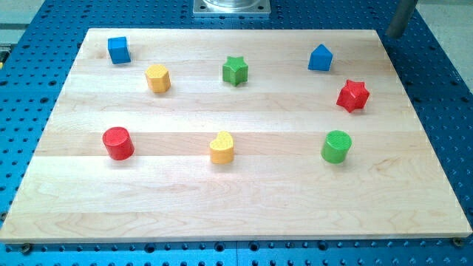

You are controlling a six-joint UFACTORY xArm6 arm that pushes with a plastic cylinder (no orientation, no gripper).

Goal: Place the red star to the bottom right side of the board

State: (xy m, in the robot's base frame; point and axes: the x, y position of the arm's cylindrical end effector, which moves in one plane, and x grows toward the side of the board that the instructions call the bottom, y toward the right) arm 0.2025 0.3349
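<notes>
progress: not started, red star [353, 95] sits on the right side of the board [244, 214], upper half; all the push is left
green cylinder [336, 146]: just down-left of the star, near the path
room: bare wood below the star, down to the bottom right corner
edge: star close to the right rim, little margin
my tip [393, 34]: off the board, up-right of the star, touching nothing

My tip [394, 35] sits at the far right beyond the table [244, 214] with the rod's upper length cut off by the view's top, as is the grey metal base [231, 7] at far centre, whose upper part stays unseen.
</notes>
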